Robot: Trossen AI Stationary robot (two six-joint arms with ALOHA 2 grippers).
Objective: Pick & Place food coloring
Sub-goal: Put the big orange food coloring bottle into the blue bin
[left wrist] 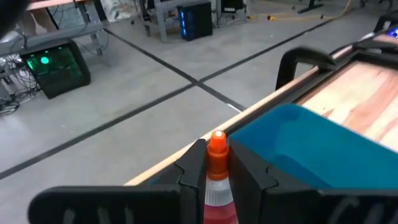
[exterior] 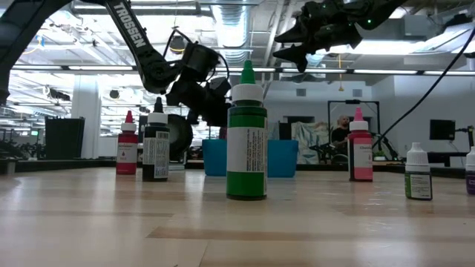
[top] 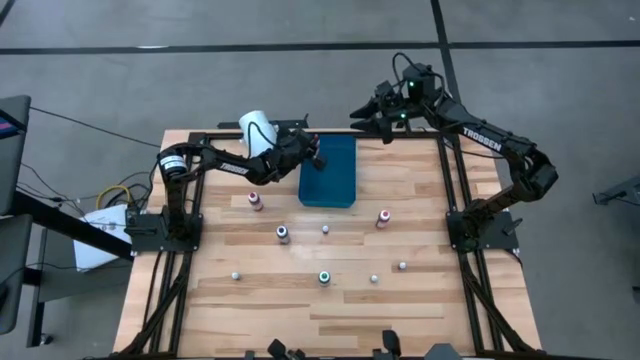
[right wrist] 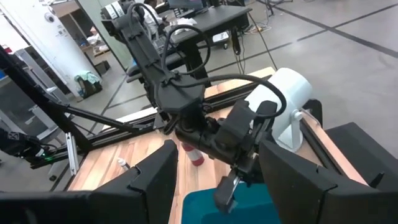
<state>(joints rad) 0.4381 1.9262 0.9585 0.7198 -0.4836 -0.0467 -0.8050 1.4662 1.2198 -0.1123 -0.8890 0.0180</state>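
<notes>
The left gripper [left wrist: 216, 177], over the left part of the flat blue rectangular tray [top: 329, 175] in the upper middle of the high view, pinches a small orange-tipped food coloring bottle [left wrist: 216, 180] between nearly closed fingers, its arm stretched rightward. The right gripper [top: 384, 117] hangs above the table's upper right edge, fingers spread wide and empty. The other small dropper bottles [top: 324, 277] stand scattered across the wooden table [top: 420, 310].

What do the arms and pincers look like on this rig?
Both arms are matte black with jointed links and black cables looped along them. The right arm carries white TROSSEN lettering and a green light near its wrist. Each pincer, like the left pincer, has two flat, dark fingers.
</notes>
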